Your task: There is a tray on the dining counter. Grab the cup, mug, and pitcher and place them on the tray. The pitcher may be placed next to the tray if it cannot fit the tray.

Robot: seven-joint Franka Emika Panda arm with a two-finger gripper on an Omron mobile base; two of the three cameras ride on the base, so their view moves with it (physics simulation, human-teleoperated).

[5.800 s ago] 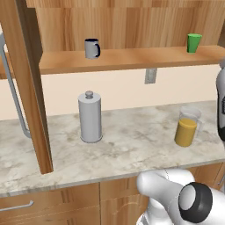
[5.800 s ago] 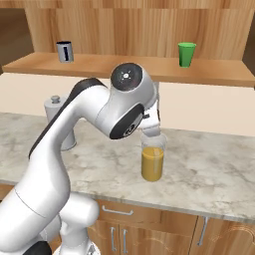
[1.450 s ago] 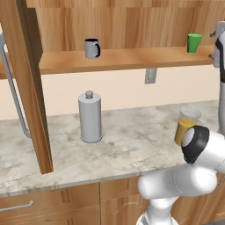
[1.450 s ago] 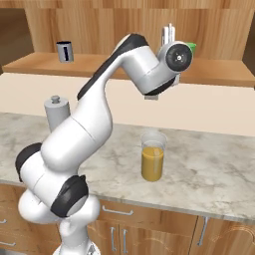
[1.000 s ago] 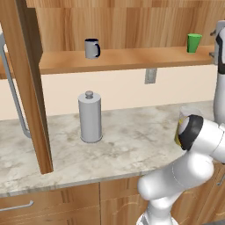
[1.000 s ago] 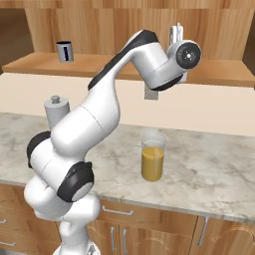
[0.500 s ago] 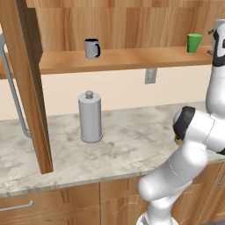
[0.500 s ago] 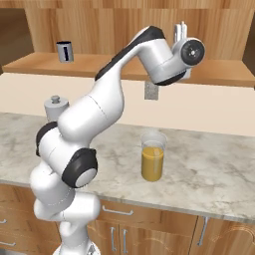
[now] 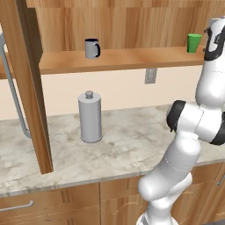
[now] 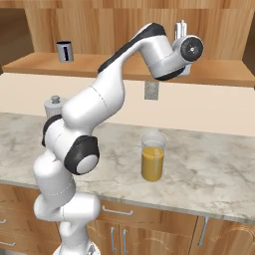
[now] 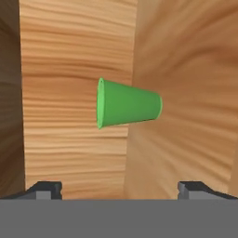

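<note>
The green cup [image 11: 128, 103] stands at the right end of a wooden wall shelf [image 9: 123, 59]; it lies sideways in the rolled hand view. My gripper [image 11: 119, 188] is open and level with the cup, a short way in front of it, with nothing between its fingertips [image 11: 44, 188]. From the right base camera my gripper [image 10: 180, 27] is raised to the shelf and covers the cup. The grey mug [image 9: 92, 48] sits further left on the same shelf. The pitcher [image 10: 152, 157] of orange liquid stands on the marbled counter below. The tray and the dining counter are out of view.
A grey metal cylinder with a knob [image 9: 90, 117] stands on the counter [image 9: 132, 145] at the left. A wooden cabinet post [image 9: 33, 88] rises from the counter's left part. A wall outlet [image 9: 150, 75] sits under the shelf. The arm's elbow [image 9: 193, 123] hangs over the counter's right side.
The arm's elbow has swung forward and the hand has edged closer to the cup on the shelf. The gripper has stayed open. Cup, mug and pitcher have not moved.
</note>
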